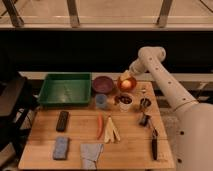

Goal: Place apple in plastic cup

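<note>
Yellow-orange smooth round apple [127, 84] just under gripper [129, 76], grip state can't tell; short grey-blue plastic cup [101, 101] nr, apart.

The surface [130, 150] looks like pale matt wood. The green tray [65, 89] is smooth plastic, and the plastic cup [101, 101] is matt. The apple [128, 84] is smooth and shiny, right at the tool [127, 78] on the glossy white arm [165, 85] at the back. The grey cloth [91, 153] looks soft.
</note>
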`<control>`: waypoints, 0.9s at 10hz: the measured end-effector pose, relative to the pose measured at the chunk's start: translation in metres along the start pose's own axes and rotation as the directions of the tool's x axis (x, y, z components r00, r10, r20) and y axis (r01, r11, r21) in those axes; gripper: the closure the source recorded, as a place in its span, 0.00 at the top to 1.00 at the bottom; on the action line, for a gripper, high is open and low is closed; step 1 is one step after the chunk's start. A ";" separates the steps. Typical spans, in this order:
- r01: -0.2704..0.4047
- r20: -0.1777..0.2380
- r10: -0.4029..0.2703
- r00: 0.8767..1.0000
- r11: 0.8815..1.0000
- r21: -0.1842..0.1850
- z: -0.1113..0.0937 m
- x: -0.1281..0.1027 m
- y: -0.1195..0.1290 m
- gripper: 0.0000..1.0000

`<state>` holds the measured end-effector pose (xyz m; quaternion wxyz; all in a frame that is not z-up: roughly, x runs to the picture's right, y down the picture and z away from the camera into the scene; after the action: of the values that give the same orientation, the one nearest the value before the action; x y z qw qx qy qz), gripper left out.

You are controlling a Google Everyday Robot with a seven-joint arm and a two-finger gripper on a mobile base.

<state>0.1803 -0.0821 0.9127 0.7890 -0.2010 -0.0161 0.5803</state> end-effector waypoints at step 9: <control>-0.010 -0.021 0.010 1.000 0.999 -0.039 0.036 -0.004 0.002 0.70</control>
<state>0.1678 -0.0744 0.9462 0.7821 -0.2225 -0.0183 0.5818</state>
